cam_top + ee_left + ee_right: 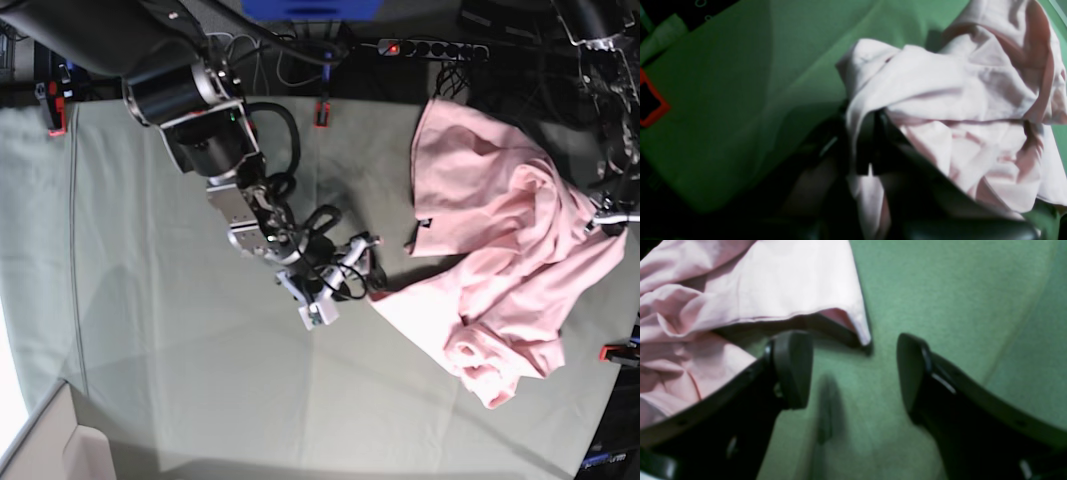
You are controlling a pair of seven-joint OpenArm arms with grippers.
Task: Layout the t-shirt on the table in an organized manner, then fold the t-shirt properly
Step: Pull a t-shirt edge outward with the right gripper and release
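The t-shirt [505,290], crumpled at right, is pinched by the left gripper [870,146]; the right gripper [853,370] is held spread, empty.

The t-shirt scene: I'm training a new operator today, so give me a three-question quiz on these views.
1. True or false: the t-shirt lies flat and spread out on the table.
2. Which gripper is shut on the shirt's fabric: A) left gripper B) right gripper?
3. Fill in: the right gripper's fingers stand ____, beside a hemmed edge of the shirt.

Key: 1 false, it is bunched; 2 A; 3 open.
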